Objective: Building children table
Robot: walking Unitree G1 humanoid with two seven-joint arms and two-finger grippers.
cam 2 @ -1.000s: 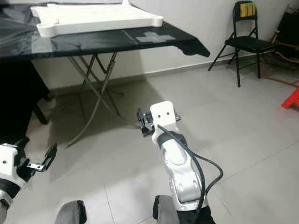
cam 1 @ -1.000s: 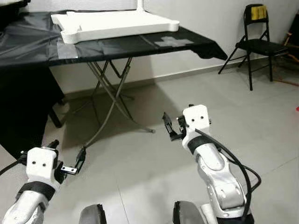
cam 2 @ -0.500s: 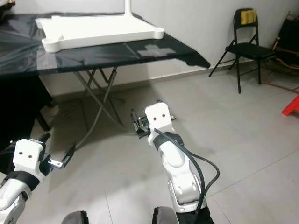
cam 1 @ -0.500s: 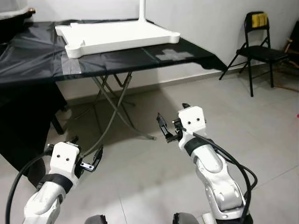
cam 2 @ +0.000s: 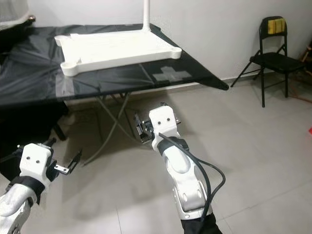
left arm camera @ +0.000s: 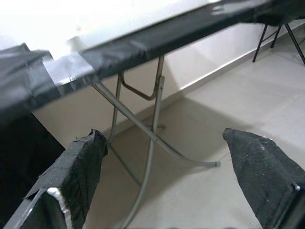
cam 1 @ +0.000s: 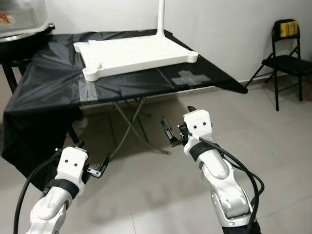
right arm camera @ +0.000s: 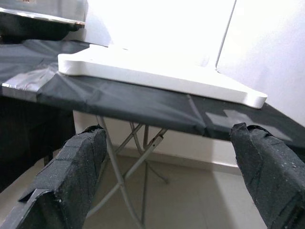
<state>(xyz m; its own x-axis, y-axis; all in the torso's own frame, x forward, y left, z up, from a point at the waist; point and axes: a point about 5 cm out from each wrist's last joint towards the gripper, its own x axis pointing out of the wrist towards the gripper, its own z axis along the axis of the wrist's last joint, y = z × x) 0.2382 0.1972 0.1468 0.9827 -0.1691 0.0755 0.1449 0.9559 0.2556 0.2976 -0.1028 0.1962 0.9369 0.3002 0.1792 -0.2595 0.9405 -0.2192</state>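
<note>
Left eye view: folding table [cam 1: 58, 90] draped in black sheeting, standing against the white wall on crossed metal legs [cam 1: 127, 127]. White children's tabletop [cam 1: 136, 54] lying upside down on the sheeting, toward the far right corner of the folding table, rim up, with round leg sockets visible at its corners. One white leg [cam 1: 159, 18] already fitted upright at the tabletop's far right corner, top cut off by the frame. Grey tape patches on the sheeting: a cross-shaped patch [cam 1: 188, 78] near the right edge, a strip [cam 1: 88, 90] at the front edge below the tabletop's near left corner. Clear plastic container [cam 1: 22, 34] on a dark pan just beyond the far left corner of the folding table, contents not identifiable. Black folding chair [cam 1: 286, 57] well apart to the right, against the wall, with a yellow item [cam 1: 289, 28] on its backrest.

Left gripper [cam 1: 101, 166] held low over the grey tiled floor [cam 1: 161, 195], in front of the folding table's front edge and below it. Fingers [left arm camera: 76, 176] spread wide in the left wrist view, nothing between them, pointing toward the metal legs.

Right gripper [cam 1: 168, 135] raised higher, in front of the front edge, short of the tabletop and not touching it. Fingers [right arm camera: 71, 171] spread wide in the right wrist view, nothing held, aimed at the tabletop's near side and the sheeting below it.
</note>
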